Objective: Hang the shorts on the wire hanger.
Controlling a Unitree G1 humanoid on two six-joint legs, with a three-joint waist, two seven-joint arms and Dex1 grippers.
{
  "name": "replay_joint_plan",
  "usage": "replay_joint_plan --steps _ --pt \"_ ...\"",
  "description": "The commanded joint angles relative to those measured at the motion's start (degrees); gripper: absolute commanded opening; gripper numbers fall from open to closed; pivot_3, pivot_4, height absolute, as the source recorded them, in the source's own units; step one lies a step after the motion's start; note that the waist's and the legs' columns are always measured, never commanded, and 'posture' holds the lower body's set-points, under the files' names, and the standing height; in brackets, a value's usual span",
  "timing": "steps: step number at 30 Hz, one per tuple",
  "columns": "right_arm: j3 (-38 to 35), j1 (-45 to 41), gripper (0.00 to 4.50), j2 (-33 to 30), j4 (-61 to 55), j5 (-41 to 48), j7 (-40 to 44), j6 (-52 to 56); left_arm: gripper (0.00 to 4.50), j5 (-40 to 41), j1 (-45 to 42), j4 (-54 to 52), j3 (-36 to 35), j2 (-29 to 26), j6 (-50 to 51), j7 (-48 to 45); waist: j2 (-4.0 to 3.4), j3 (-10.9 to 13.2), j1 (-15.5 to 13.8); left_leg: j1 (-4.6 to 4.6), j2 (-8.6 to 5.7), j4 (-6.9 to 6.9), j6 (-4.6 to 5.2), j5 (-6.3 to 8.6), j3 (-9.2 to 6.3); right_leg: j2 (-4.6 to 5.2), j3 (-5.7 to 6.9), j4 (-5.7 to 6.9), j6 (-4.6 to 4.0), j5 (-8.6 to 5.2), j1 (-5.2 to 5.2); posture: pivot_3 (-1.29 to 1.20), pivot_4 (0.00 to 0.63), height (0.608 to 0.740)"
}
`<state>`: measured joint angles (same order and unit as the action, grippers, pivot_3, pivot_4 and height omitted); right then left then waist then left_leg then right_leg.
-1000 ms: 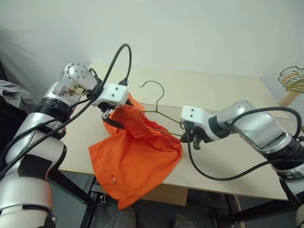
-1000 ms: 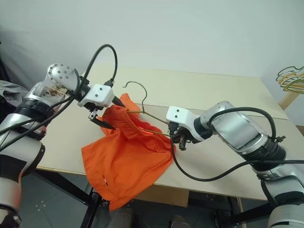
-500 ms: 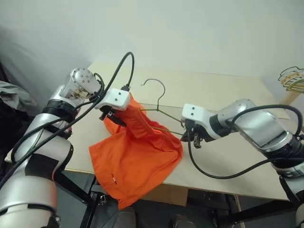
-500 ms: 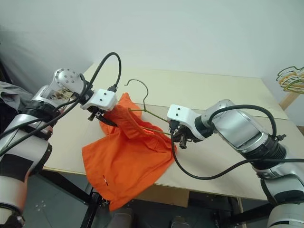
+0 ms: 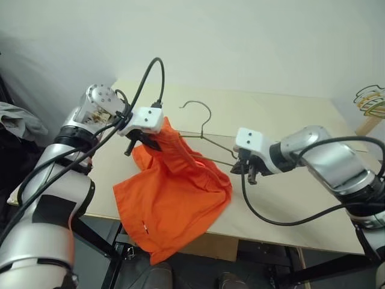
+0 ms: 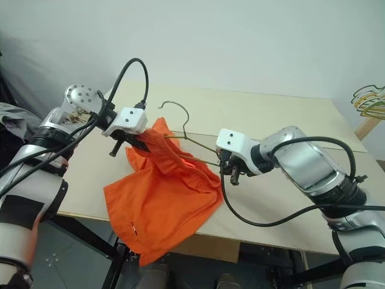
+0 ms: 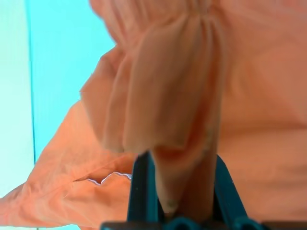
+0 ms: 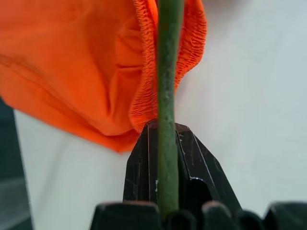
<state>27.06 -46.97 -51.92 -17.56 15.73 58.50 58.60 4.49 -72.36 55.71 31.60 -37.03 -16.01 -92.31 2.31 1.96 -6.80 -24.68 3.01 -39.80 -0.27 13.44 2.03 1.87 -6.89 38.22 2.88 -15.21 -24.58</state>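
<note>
The bright orange shorts (image 5: 174, 192) drape over the table's front edge, with the gathered waistband lifted towards the wire hanger (image 5: 207, 139). The hanger's hook (image 5: 198, 106) points away from me, and one of its arms runs inside the waistband. My left gripper (image 5: 144, 139) is shut on a fold of the waistband; the left wrist view shows orange fabric (image 7: 184, 158) pinched between its fingers (image 7: 141, 187). My right gripper (image 5: 244, 170) is shut on the hanger's right end. In the right wrist view the wire (image 8: 165, 96) runs between the fingers (image 8: 139, 172), with the elastic edge (image 8: 144, 91) just beyond.
The light wooden table (image 5: 283, 120) stretches far and right. A bunch of coloured hangers (image 5: 370, 99) hangs at the far right on a wooden stand. A grey cloth (image 5: 18, 117) lies off the table to the left. Below the front edge stand the table's dark legs (image 5: 102, 244).
My left gripper has gone from open beside the waistband to shut on it. The right gripper has kept its hold on the hanger, about where it was.
</note>
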Motion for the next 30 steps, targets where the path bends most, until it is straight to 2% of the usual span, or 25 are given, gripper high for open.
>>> replay_joint_plan --steps 1,10,15,19,22,25,27,30 --pt "-5.1 1.4 1.11 -2.4 -2.2 -0.4 0.1 -3.1 0.00 1.9 -0.3 -1.4 -1.9 0.4 3.5 -0.2 0.00 0.0 0.0 0.00 0.00 0.00 0.00 0.00 0.00 0.00 0.00 0.00 0.00 0.00 0.00 0.16 0.000 0.740" --pt "-18.0 10.7 4.35 -7.7 -0.4 0.7 -3.1 -1.4 0.00 2.1 0.4 -0.8 -2.2 -1.0 7.5 -0.2 0.00 0.0 0.1 0.04 0.00 -0.01 0.00 0.00 0.00 0.00 -0.02 0.01 -0.01 0.01 0.02 0.16 0.000 0.740" --pt "-27.9 15.5 4.44 -8.4 0.4 2.5 -5.6 0.3 0.00 1.4 0.3 0.9 -3.7 -0.5 9.3 -0.2 0.00 0.0 0.2 0.06 0.00 -0.02 0.00 0.00 0.00 -0.01 -0.02 0.01 -0.02 0.02 0.05 0.16 0.000 0.740" --pt "-40.7 27.0 4.44 -5.7 -1.5 5.1 -6.4 -3.0 0.00 1.4 -0.4 2.1 -5.4 0.6 11.2 -0.2 0.03 0.0 -0.3 0.07 -0.02 -0.02 0.00 0.00 -0.02 0.00 -0.01 -0.05 0.00 0.01 0.14 0.16 0.000 0.740" --pt "-45.6 36.0 4.44 -1.3 -5.3 6.6 -7.1 -7.5 0.00 0.5 -0.8 2.8 -6.7 1.3 11.4 -0.2 0.04 0.0 -0.2 0.08 -0.04 -0.04 0.05 0.03 -0.10 0.00 0.03 -0.14 0.02 0.02 0.25 0.15 0.000 0.740" --pt "-44.3 41.5 4.44 5.0 -9.1 7.4 -10.4 -9.9 0.00 -0.1 -1.0 3.1 -7.6 1.8 11.5 -0.2 0.04 0.0 0.3 0.20 -0.06 -0.03 0.06 0.03 -0.12 -0.01 0.00 -0.09 0.04 0.04 0.31 0.15 0.000 0.740" --pt "-36.9 42.5 4.44 12.0 -10.7 5.8 -15.2 -11.2 0.00 -0.2 -0.9 3.0 -7.8 2.0 11.6 -0.2 0.04 0.0 1.2 0.37 -0.05 -0.02 0.06 0.03 -0.12 -0.03 -0.03 0.00 0.04 0.04 0.42 0.15 0.000 0.740" --pt "-31.5 42.0 4.44 17.0 -11.0 4.6 -18.3 -12.3 0.00 -0.3 -0.8 2.9 -7.9 2.2 11.6 -0.2 0.01 0.0 2.2 0.49 -0.03 -0.02 0.07 0.02 -0.15 -0.16 -0.17 0.05 0.22 0.00 0.44 0.15 0.000 0.740"
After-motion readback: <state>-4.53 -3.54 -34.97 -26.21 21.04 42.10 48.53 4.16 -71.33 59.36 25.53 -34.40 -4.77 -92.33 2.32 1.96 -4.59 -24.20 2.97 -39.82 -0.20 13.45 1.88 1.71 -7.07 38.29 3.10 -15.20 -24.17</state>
